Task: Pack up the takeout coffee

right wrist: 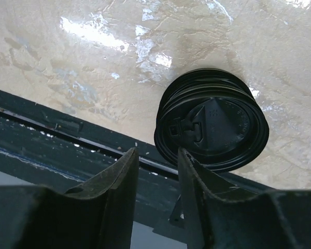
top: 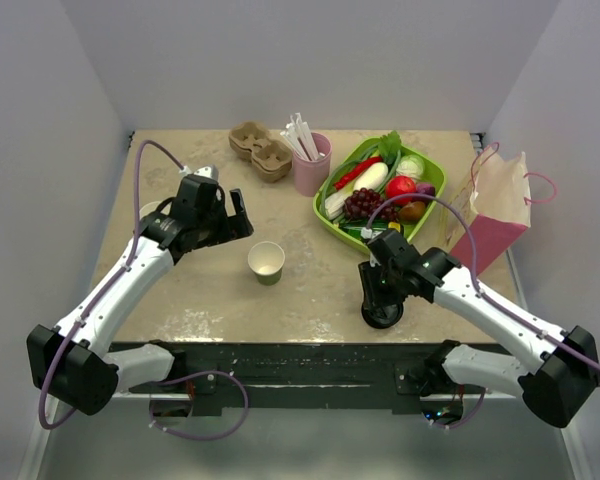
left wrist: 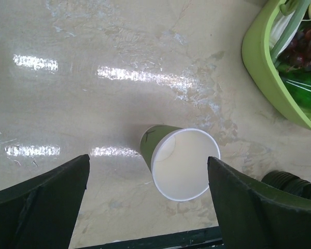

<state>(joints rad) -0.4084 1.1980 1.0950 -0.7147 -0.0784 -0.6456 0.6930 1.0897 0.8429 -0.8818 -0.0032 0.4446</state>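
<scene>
The takeout coffee as a lidded cup is out of view. A lidless green paper cup (top: 267,262) with a white inside stands mid-table. My left gripper (top: 238,216) hovers to its left, jaws wide open. In the left wrist view the cup (left wrist: 181,163) sits between and beyond the spread fingers of the left gripper (left wrist: 148,157), touching neither. A stack of black lids (top: 384,316) lies at the table's front edge. My right gripper (top: 382,300) is right over it. In the right wrist view the right gripper (right wrist: 157,150) has its jaws narrowed with a gap at the near-left rim of the stack (right wrist: 212,124).
A pink paper bag (top: 495,215) stands at the right edge. A green tray (top: 327,218) of toy food lies behind the lids. At the back stand a pink cup of straws (top: 310,168) and a cardboard cup carrier (top: 261,148). The dark front rail (right wrist: 52,129) runs just under the lids.
</scene>
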